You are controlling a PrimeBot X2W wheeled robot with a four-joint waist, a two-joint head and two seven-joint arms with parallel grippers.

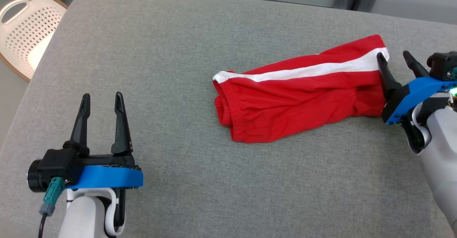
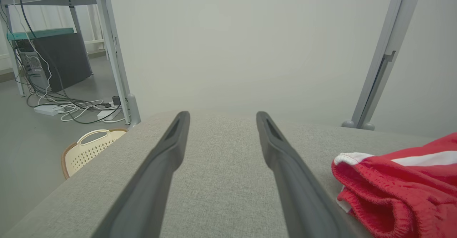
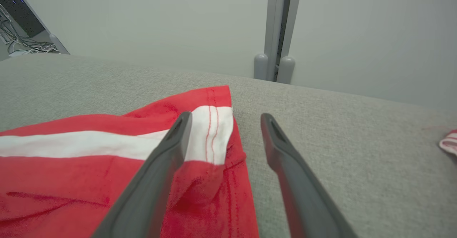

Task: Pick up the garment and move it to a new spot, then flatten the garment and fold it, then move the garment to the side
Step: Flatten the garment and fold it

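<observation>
Shorts [image 1: 303, 95] lie lengthwise, running leftward from my right claw [image 1: 393, 54], whose wide, empty jaws straddle the near hem [image 3: 214, 123]; my left claw [image 1: 102, 95], equally wide and empty, stands well apart beyond their far end.

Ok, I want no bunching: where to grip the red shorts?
Likely the leg hem at the right end of the shorts, coming from the right: it lies flat, and the right gripper stands open with its fingers either side of it.
</observation>
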